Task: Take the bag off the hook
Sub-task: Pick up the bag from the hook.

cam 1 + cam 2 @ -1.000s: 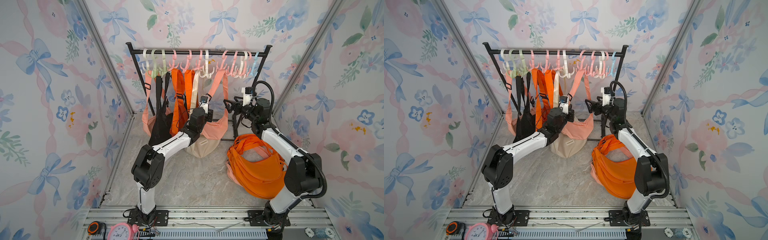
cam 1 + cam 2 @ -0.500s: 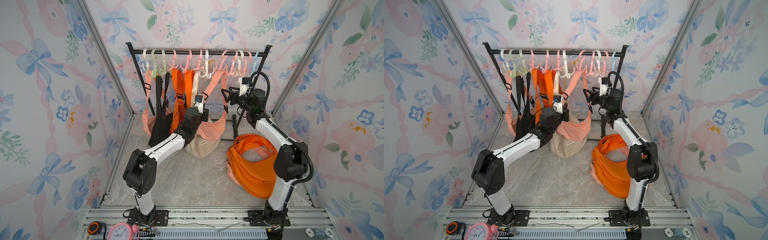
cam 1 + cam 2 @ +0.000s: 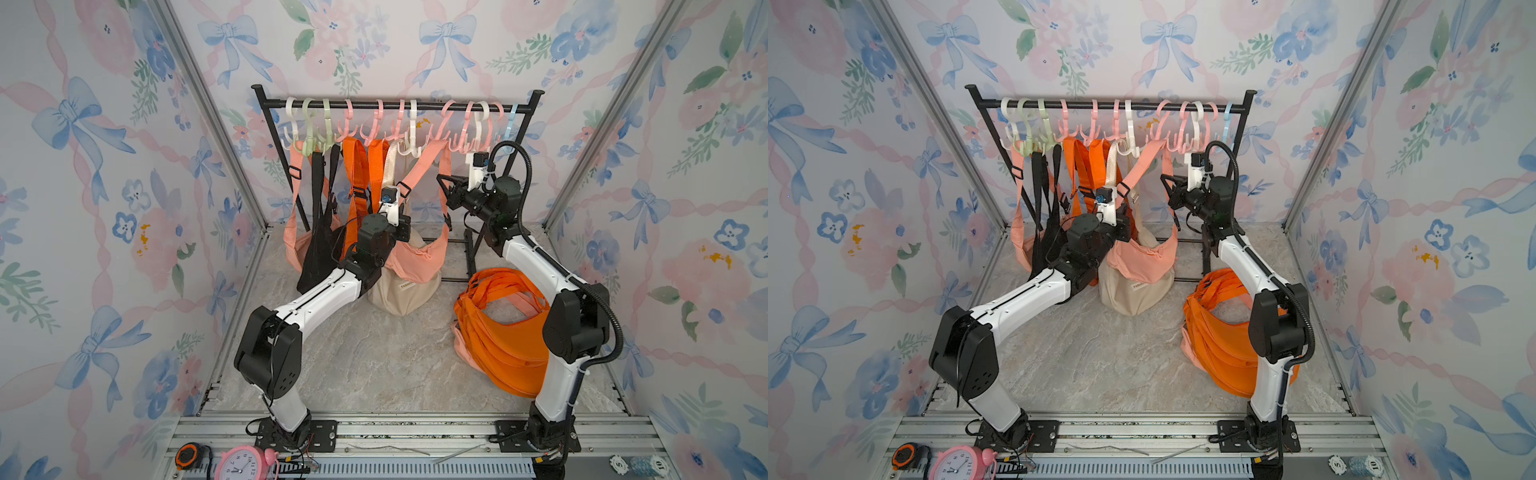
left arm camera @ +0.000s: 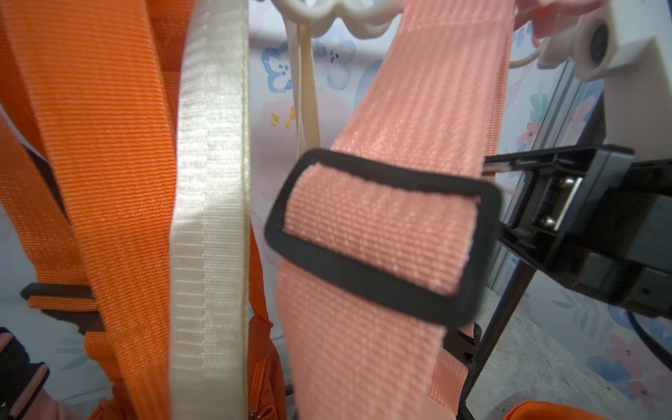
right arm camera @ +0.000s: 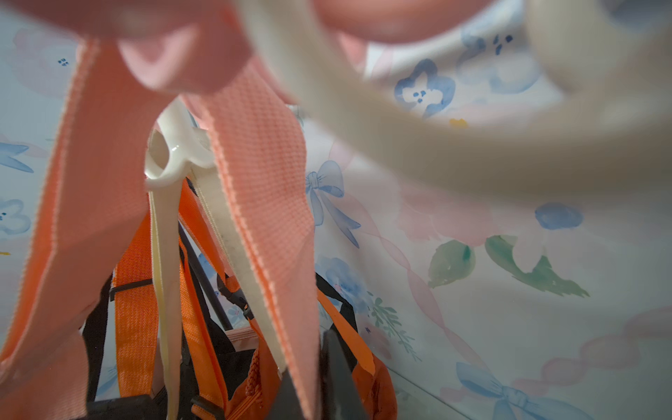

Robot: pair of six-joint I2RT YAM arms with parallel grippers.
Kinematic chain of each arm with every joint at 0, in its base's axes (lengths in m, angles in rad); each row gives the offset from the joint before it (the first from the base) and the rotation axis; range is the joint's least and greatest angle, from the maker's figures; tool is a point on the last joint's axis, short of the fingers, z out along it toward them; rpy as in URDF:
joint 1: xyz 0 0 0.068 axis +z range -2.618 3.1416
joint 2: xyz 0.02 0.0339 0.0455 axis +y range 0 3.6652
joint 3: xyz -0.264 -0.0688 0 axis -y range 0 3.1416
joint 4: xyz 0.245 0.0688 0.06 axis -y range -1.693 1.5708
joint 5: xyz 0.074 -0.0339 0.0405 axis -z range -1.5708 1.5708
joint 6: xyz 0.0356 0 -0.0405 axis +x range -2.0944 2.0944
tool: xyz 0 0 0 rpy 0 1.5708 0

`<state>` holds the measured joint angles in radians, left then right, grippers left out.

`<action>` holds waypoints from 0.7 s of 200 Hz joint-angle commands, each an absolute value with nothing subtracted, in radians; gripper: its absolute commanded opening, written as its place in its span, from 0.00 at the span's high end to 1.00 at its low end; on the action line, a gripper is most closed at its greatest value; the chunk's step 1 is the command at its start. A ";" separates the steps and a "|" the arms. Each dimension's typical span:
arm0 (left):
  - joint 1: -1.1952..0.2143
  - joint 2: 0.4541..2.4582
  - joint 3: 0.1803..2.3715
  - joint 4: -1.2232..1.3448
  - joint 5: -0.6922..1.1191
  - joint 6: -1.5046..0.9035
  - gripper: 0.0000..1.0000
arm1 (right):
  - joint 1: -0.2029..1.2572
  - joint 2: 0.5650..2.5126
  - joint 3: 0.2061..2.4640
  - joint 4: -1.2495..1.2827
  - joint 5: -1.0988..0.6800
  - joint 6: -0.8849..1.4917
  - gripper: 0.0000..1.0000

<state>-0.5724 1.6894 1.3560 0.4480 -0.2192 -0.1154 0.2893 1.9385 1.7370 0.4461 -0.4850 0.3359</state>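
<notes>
The right end effector (image 3: 444, 183) is clamped on the peach strap (image 3: 447, 160) below its pink hook (image 3: 445, 120). The peach bag (image 3: 419, 259) hangs there. The left end effector (image 3: 405, 232) is closed against the bag's top, its hold hidden.

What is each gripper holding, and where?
Right gripper pinches the salmon-pink webbing bag strap high on one hanging strand. Left gripper is shut; what it holds is hidden.

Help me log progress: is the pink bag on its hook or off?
On. Its strap loops over a pink hook on the rail, and the pink bag hangs below.
</notes>
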 commanded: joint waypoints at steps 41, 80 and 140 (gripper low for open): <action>-0.563 1.647 1.335 0.491 -0.177 -0.133 1.00 | 0.337 1.871 1.670 0.523 -0.434 0.350 1.00; -0.564 1.661 1.356 0.496 -0.152 -0.149 1.00 | 0.356 1.828 1.648 0.519 -0.409 0.331 1.00; -0.565 1.680 1.398 0.496 -0.115 -0.163 1.00 | 0.372 1.766 1.631 0.503 -0.377 0.296 1.00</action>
